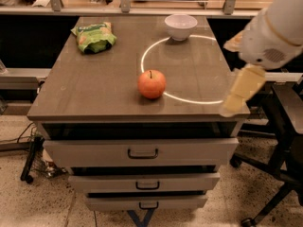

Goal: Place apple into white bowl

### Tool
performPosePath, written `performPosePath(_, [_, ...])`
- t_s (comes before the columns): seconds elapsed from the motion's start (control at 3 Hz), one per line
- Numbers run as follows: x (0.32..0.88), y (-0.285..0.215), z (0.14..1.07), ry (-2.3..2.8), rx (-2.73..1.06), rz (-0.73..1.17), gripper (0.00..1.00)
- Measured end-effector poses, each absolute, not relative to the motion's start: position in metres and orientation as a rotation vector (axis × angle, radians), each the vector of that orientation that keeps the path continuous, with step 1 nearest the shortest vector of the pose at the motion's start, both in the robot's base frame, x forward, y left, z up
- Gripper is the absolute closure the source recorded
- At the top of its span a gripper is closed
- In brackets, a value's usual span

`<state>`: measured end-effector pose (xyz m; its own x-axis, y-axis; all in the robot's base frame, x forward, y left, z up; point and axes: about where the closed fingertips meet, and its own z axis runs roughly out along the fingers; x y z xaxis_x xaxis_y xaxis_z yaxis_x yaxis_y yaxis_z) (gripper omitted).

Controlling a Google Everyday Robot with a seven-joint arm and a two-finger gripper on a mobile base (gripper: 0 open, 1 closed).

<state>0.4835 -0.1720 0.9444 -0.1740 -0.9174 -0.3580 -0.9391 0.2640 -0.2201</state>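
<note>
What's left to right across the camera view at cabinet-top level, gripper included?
green snack bag → apple → white bowl → gripper, hanging at the front right corner of the cabinet top.

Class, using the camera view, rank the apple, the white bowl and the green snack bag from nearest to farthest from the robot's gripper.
The gripper hangs at the front right edge of the table.
1. Apple: front centre, to the left of the gripper.
2. White bowl: at the back edge, right of centre.
3. Green snack bag: back left corner, farthest.
</note>
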Motion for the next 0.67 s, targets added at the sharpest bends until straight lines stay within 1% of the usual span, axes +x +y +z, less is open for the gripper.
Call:
performPosePath(0.33, [0.528, -0.12, 0.921, 2.007, -1.644, 0.202, 0.0])
performPosePath(0.67, [0.555, -0.09, 0.912, 1.936, -1.627, 0.268, 0.0])
